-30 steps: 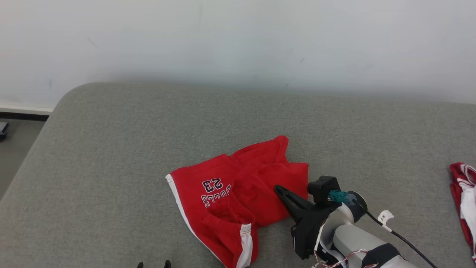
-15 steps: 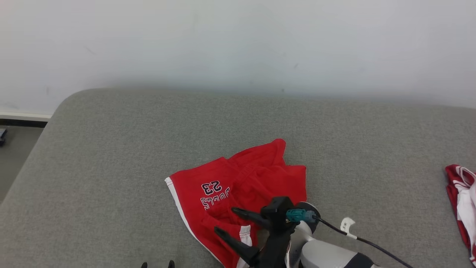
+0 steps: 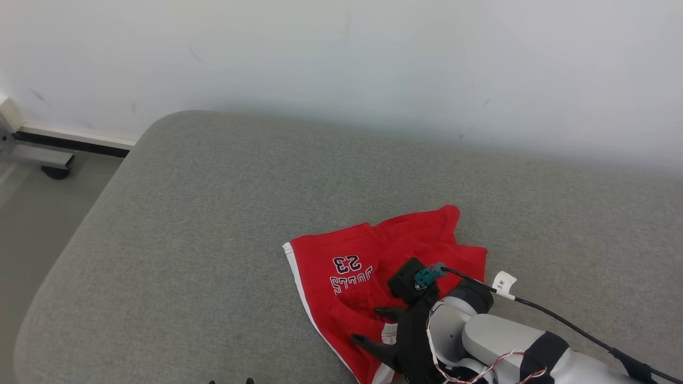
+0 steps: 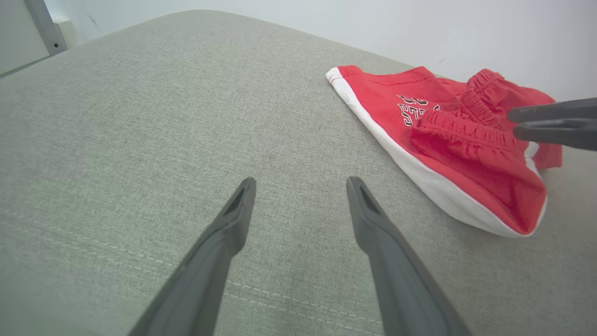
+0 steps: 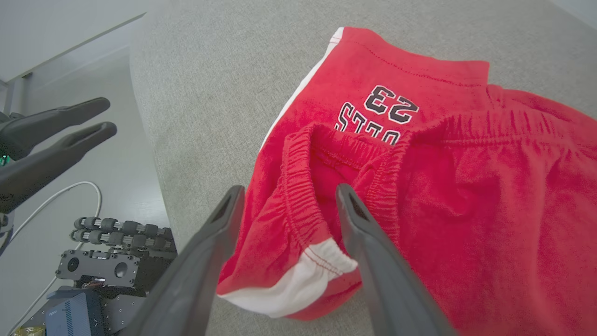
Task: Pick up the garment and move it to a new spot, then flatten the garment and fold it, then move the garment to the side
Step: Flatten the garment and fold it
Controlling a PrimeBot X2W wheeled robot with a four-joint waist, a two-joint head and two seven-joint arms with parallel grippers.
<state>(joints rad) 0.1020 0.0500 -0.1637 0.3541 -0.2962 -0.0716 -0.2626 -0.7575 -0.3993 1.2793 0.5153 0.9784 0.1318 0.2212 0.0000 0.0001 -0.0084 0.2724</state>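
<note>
— Where are the red shorts (image 3: 341, 266) lying?
— Crumpled on the grey cushion (image 3: 187, 213), the white stripe running from far left toward me, the waistband facing me. My right gripper (image 3: 365, 324) is hovering over them, fingers spread wide; my left gripper (image 4: 301, 182) is spread wide too.

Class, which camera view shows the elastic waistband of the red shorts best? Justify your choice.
Right wrist view: the waistband is close, its gathers sharp. Head view: small, partly behind the right gripper. Left wrist view: distant, seen at a low angle.
</note>
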